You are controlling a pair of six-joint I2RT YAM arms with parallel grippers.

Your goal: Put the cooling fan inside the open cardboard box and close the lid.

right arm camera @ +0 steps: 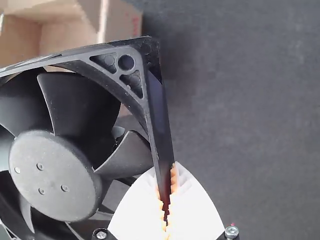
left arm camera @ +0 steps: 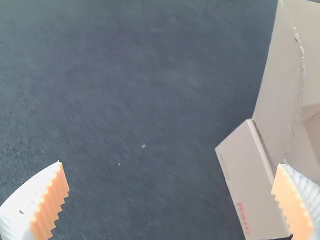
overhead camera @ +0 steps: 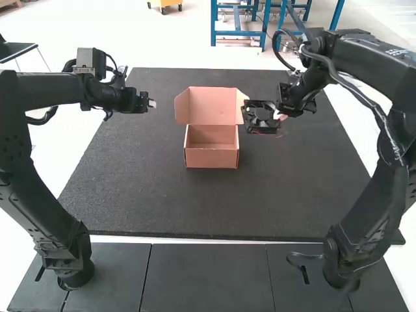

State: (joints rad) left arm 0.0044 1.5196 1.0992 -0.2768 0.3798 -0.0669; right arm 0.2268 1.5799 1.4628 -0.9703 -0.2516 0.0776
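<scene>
Now we see the right tool (overhead camera: 277, 119) shut tight on the fan (overhead camera: 260, 117). In the right wrist view, its orange pads (right arm camera: 170, 192) pinch one thin side of the fan's black frame. The fan hangs tilted, with its round face and blades showing to us from above. We think it is lifted off the mat (overhead camera: 130, 188).

Taking 12 o'clock as the far side of the desk in the high view, the fan is at about 2 o'clock from the box (overhead camera: 211, 148), just beside its far right corner. So the box opening lies at about 8 o'clock from the fan, and the right arm is the nearer one by far.

The lid (overhead camera: 207, 106) stands up at the box's 12 o'clock side. A small flap (overhead camera: 243, 97) on the lid's right end pokes out close to the fan. We think that flap could get in the way if the fan goes in too far back.

The left tool (overhead camera: 151, 103) is at about 10 o'clock from the box, near the lid's left end but not touching it. Its fingers (left arm camera: 47, 200) are spread wide apart with nothing between them. We think it is well placed to push the lid down later.
</scene>
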